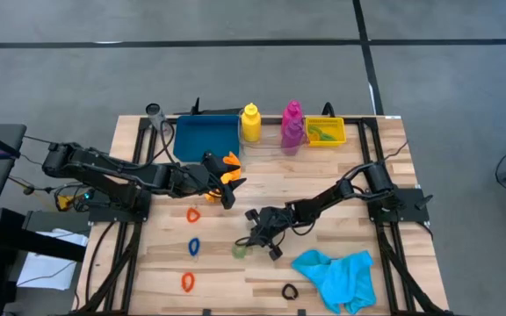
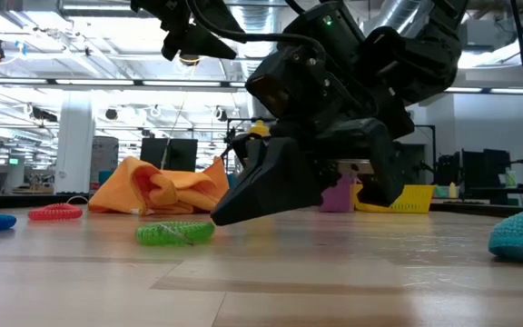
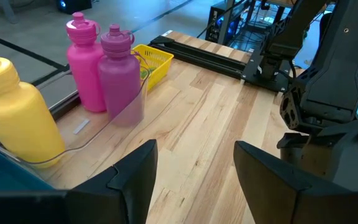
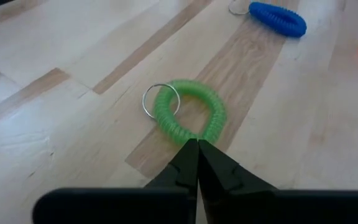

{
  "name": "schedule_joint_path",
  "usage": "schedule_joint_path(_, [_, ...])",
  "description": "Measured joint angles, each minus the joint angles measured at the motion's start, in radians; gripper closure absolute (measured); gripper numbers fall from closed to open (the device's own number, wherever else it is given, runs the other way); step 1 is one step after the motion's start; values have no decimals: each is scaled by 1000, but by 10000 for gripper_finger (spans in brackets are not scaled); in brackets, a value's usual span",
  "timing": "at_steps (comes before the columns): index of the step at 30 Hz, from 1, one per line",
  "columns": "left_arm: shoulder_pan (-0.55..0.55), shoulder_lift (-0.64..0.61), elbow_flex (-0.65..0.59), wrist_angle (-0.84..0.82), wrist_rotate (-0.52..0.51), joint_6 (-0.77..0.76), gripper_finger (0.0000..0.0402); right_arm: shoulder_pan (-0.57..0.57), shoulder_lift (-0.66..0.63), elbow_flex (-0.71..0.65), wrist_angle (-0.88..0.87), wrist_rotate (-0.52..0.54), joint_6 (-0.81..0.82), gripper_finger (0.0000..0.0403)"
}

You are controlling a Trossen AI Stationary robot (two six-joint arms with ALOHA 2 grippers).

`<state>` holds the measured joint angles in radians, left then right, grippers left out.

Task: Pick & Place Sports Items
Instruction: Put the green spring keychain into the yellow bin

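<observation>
Right gripper, fingers pressed together, touches the green ring near the table's front edge; left gripper gapes mid-table.

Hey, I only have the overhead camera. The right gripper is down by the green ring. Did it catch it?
Observer: The right gripper is shut, and in its wrist view the tips meet at the near rim of the green ring. I cannot confirm a real pinch.
Operator: Is the ring off the table?
Observer: No, in the low view it lies flat on the table.
Operator: And the left gripper, anything in it?
Observer: Its wrist view shows the left gripper open, with only bare table between the fingers.
</observation>
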<state>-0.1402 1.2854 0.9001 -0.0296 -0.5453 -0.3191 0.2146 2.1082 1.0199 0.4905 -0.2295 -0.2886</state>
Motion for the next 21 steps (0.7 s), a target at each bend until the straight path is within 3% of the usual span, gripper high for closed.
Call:
schedule_joint_path(10, [0,0,0,0,0,0,192,-17,0,0,-14,-12,28,385])
schedule_joint_path(14, [0,0,0,0,0,0,192,-16,0,0,-15,-26,49,328])
schedule_joint_path(21, [0,0,0,0,0,0,192,-14,0,0,7,-33,113,191])
